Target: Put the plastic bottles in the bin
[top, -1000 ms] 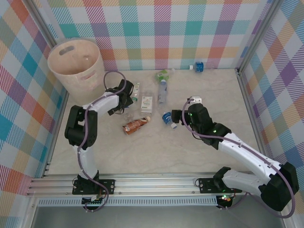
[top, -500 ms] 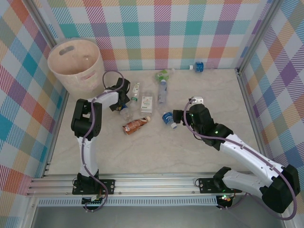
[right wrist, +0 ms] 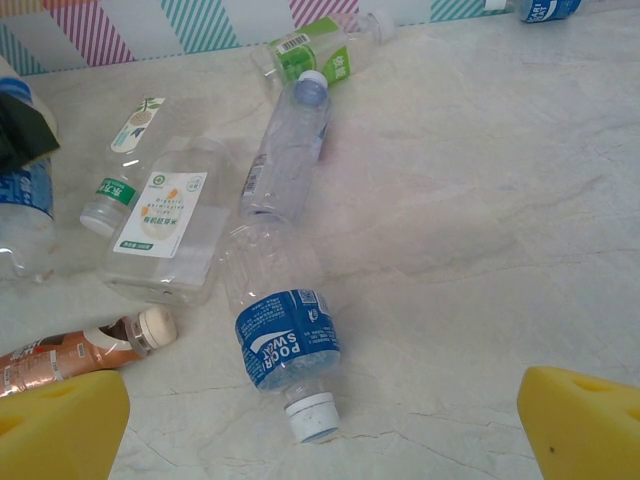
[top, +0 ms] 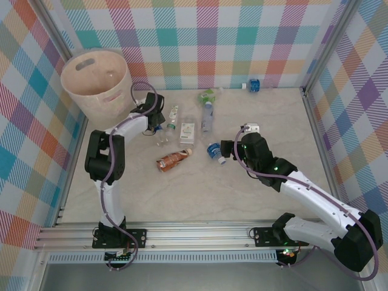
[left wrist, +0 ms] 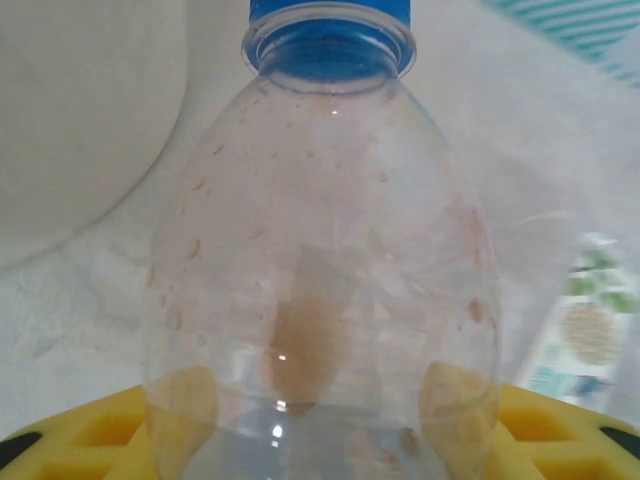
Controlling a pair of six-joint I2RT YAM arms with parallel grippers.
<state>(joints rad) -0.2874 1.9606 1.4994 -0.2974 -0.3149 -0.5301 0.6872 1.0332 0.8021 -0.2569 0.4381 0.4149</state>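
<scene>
At the far left of the pale marbled worktop (top: pixel 242 200) stands the tall round beige-pink plastic bin (top: pixel 106 100). Just beside it, the left tool (top: pixel 154 118) presses its yellow pads (left wrist: pixel 90 435) against both sides of a clear plastic bottle with a blue cap (left wrist: pixel 320 250). Between the arms lie a crushed brown-labelled bottle (top: pixel 173 159), a flat clear bottle with a white label (right wrist: pixel 165 225) and a slim clear bottle with a pale cap (right wrist: pixel 290 140). Further right, the right tool (top: pixel 227 150) hangs spread wide and empty above a clear bottle with a blue label and white cap (right wrist: pixel 285 340) lying on its side.
</scene>
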